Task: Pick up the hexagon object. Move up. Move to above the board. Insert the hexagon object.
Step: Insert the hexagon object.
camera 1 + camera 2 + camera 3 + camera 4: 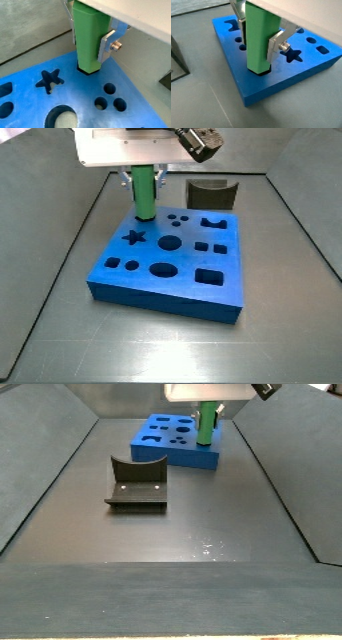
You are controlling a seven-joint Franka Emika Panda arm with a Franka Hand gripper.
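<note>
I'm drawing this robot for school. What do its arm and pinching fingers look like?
The end effector has flat silver metal fingers, one fixed by a silver bolt. Above them in a side view sits a white boxy body with a small black camera block. No markings show.

Grey metal tray floor (174,343) carrying the flat bright blue foam board (174,263) and, separately, the dark L-shaped fixture (136,484); the gripper (144,170) hovers above the board.

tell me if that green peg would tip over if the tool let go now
Probably not: the peg stands upright with its lower end just above a hole at the board corner. Held by the tool, it looks stiff and straight, so it would likely drop in.
</note>
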